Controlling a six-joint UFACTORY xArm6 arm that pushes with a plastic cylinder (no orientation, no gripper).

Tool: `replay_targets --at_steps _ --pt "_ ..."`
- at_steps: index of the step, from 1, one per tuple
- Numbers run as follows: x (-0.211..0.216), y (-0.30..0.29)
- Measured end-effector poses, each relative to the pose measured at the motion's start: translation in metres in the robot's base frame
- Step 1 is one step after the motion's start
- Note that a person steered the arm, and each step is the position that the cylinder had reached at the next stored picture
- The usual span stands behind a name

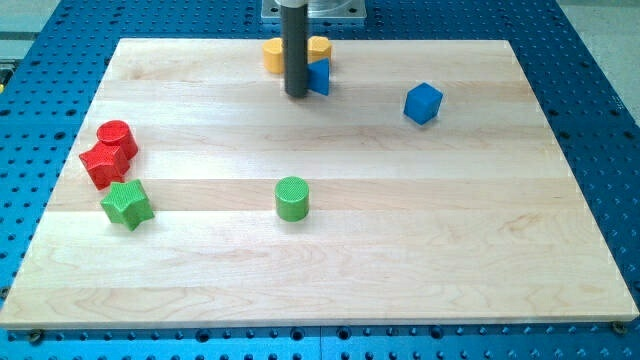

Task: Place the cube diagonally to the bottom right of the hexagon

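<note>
The blue cube (423, 103) lies alone at the upper right of the wooden board (400, 250). Two yellow blocks sit at the top middle: one (274, 54) left of my rod and one (318, 47) right of it. The right one is the hexagon; the left one is rounded like a cylinder. A second blue block (319, 77) sits just below the right yellow one, partly hidden. My tip (296, 94) rests on the board right beside that blue block, at its left, far left of the blue cube.
A red cylinder (116, 136) and a red star-like block (104, 163) touch at the left edge. A green star (127, 204) lies just below them. A green cylinder (292, 198) stands at the board's middle.
</note>
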State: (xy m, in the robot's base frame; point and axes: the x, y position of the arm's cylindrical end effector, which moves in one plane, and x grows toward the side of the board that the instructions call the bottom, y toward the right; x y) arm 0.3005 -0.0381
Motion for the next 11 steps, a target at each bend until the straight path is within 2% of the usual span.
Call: replay_targets --at_steps 1,2,3,5,6,7,8,9,10,11 --pt "0.065 0.035" --pt "0.128 0.1" --pt "0.118 0.158" --pt "0.079 0.192" --pt "0.04 0.172" --pt "0.01 0.062" --pt "0.011 0.036" --pt "0.026 0.071" --pt "0.011 0.11" --pt "0.006 0.126"
